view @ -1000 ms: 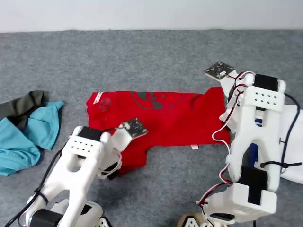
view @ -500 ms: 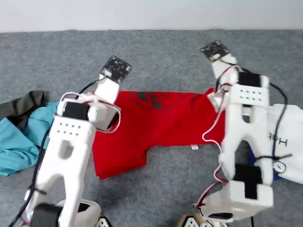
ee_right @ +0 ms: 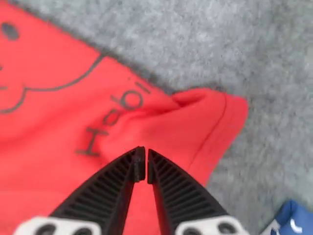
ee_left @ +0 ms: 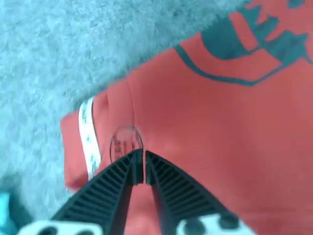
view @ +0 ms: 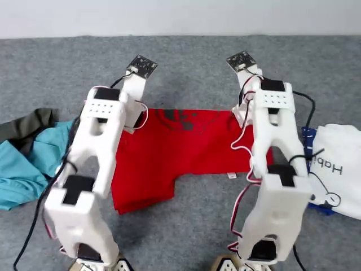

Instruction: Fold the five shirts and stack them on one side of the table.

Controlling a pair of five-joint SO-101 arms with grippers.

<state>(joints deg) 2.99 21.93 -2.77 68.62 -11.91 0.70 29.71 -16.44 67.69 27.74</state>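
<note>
A red shirt with a dark print lies spread in the middle of the grey table, its near left part hanging toward the front. My left gripper is shut, its tips just over the shirt's far left corner beside a white neck label. My right gripper is also shut, above the shirt's far right corner, where the red cloth bunches into a small fold. In the high view both arms reach across the shirt and cover those corners. I cannot see cloth pinched between either pair of fingers.
A teal shirt and a dark olive one lie crumpled at the left edge. At the right a white shirt rests on a blue one. Bare grey table stretches behind the red shirt.
The left arm swung from the shirt's near left part up to its far left corner. The right arm shifted left and farther back to the far right corner.
</note>
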